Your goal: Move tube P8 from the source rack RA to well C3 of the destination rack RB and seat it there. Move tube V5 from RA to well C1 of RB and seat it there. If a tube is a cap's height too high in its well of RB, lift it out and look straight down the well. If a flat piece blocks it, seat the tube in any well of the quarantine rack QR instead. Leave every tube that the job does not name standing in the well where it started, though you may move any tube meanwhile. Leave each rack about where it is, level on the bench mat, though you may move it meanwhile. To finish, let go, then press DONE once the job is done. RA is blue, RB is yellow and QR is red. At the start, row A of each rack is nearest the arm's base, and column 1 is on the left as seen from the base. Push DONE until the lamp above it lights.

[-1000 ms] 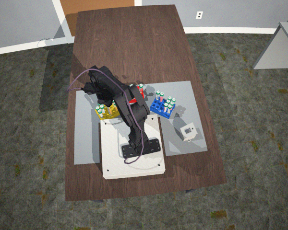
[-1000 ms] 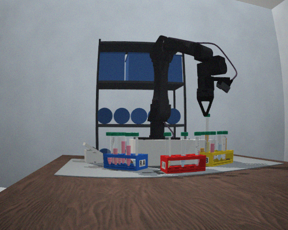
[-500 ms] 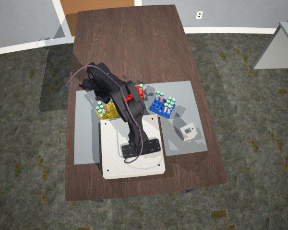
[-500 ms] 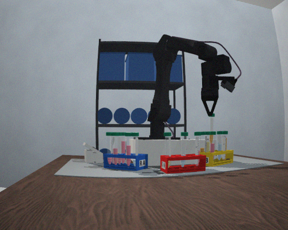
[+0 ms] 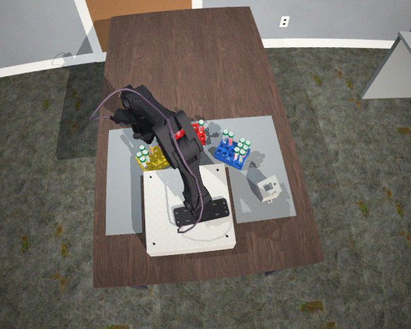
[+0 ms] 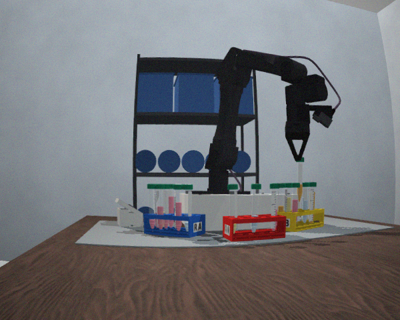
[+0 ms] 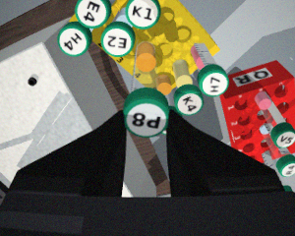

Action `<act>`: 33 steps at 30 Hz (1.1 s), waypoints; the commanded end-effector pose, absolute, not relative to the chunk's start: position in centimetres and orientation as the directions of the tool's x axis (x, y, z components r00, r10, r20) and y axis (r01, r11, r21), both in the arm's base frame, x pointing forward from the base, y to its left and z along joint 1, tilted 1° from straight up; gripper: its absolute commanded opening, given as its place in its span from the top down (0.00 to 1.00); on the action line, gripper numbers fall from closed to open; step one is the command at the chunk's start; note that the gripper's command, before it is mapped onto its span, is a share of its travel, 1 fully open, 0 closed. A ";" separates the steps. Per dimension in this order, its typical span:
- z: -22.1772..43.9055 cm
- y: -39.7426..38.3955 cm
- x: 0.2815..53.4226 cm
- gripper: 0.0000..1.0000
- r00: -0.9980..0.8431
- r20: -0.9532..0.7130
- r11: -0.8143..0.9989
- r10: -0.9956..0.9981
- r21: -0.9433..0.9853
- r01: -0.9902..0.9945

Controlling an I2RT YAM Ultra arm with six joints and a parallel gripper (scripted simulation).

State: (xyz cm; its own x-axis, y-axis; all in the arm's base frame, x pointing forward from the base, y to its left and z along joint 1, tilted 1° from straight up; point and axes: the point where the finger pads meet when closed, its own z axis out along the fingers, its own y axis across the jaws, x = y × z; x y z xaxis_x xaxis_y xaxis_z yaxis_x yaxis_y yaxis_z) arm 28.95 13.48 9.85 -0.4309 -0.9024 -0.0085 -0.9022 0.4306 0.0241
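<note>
My gripper (image 6: 298,159) (image 7: 146,120) is shut on tube P8 (image 6: 299,172) (image 7: 146,118), green-capped with orange contents. P8 hangs upright above the yellow rack RB (image 5: 159,165) (image 6: 312,225) (image 7: 206,44); its tip is below the neighbouring caps in the exterior view. I cannot tell which well is under it. Tube V5 (image 7: 283,137), with pink contents, stands in the red rack QR (image 6: 259,236) (image 7: 280,71). The blue rack RA (image 5: 227,162) (image 6: 202,219) holds several tubes. In the top view the arm hides my fingers, P8 and part of RB.
Tubes E4 (image 7: 92,12), K1 (image 7: 143,13), H4 (image 7: 74,39) and E2 (image 7: 118,39) crowd one side of RB. Tubes K4 (image 7: 188,102) and H7 (image 7: 213,83) stand on the side towards QR. The white DONE box (image 5: 271,192) is right of the arm's white base (image 5: 184,244).
</note>
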 end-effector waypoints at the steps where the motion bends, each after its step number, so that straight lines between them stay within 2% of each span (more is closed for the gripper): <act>1: 10.4 13.4 29.9 1.00 -0.436 -0.014 0.436 -0.900 0.020 -0.900; 14: 10.4 14.2 31.7 1.00 -0.433 -0.014 0.433 -0.901 0.020 -0.901; 33: 10.4 14.3 31.4 1.00 -0.432 -0.021 0.432 -0.902 0.013 -0.902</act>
